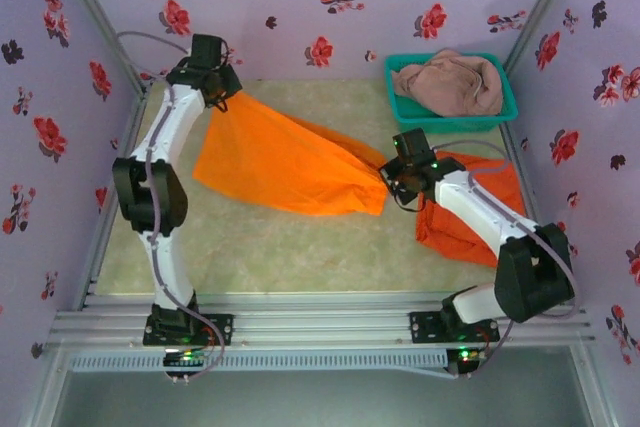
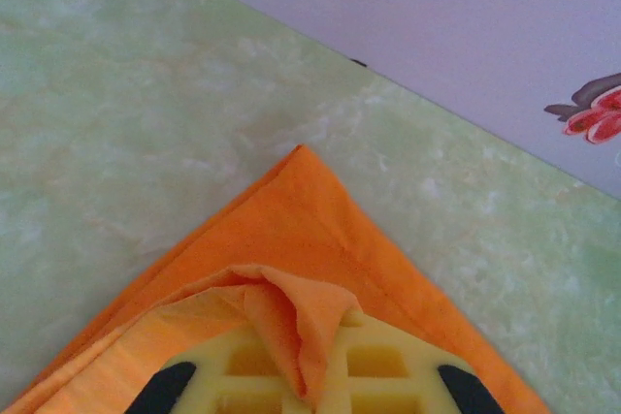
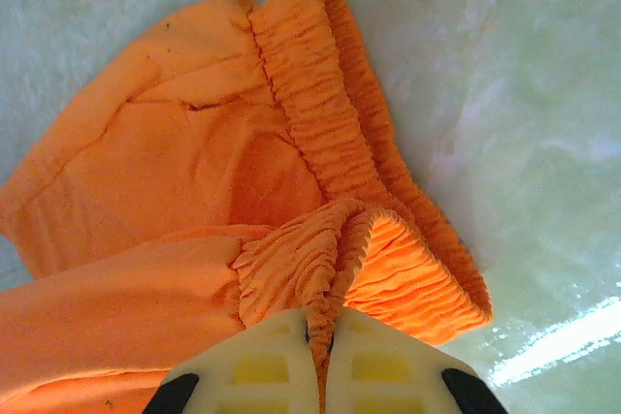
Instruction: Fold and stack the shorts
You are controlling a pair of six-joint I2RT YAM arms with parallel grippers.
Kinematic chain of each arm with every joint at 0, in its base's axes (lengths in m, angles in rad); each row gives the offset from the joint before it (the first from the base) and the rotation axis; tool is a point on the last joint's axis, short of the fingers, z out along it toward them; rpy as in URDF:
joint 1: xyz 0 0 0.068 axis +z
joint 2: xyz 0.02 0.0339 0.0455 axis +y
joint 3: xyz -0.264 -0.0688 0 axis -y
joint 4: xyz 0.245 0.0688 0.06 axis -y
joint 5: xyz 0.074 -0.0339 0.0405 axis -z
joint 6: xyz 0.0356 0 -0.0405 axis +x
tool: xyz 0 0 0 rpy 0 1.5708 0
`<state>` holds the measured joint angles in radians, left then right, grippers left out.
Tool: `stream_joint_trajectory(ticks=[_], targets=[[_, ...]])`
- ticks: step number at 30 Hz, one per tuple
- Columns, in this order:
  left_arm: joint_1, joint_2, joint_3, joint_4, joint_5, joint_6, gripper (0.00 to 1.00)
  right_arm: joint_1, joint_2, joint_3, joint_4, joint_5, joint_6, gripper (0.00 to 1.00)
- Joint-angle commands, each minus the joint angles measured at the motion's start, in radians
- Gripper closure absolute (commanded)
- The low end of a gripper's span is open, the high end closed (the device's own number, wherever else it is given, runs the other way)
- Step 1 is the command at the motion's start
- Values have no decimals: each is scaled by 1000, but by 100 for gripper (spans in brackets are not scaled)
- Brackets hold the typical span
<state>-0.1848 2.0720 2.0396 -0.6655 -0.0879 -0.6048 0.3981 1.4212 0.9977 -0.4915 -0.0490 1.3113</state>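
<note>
The orange shorts (image 1: pixel 285 162) are stretched across the middle of the counter (image 1: pixel 250 247), one end far left, the other right of centre. Your left gripper (image 1: pixel 222 97) is pinching a corner. The wrist view shows a fold of cloth caught between the yellow fingers (image 2: pixel 388 366). Your right gripper (image 1: pixel 388 175) is clamped on the gathered waistband (image 3: pixel 320 133), jaws pressed together with elastic bunched between them. The second orange shorts (image 1: pixel 465 232) lie folded on the counter, partly under the right arm (image 1: pixel 480 212). The pink-brown shorts (image 1: pixel 450 85) sit bunched in the teal basket (image 1: pixel 455 123) at the far right corner.
</note>
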Motion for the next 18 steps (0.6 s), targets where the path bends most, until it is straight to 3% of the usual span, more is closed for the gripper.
stream_joint_trajectory(ticks=[1,8,11,13,15,17,18], targets=[[13,83,124,46,-43,14,100,-33,55,35,-64,50,-1,100],[-16,282,330,53,-29,23,100,-68,194,125,-65,24,-41,96],[-21,352,395,55,-24,19,96,-90,237,158,-64,23,-53,88],[-18,388,436,49,-18,22,84,-108,259,184,-57,8,-65,71],[-12,402,474,29,1,23,53,-126,271,225,-59,-28,-100,47],[0,377,488,1,21,21,38,-130,256,263,-75,-41,-141,23],[5,351,479,-10,24,23,29,-130,243,276,-87,-40,-159,16]])
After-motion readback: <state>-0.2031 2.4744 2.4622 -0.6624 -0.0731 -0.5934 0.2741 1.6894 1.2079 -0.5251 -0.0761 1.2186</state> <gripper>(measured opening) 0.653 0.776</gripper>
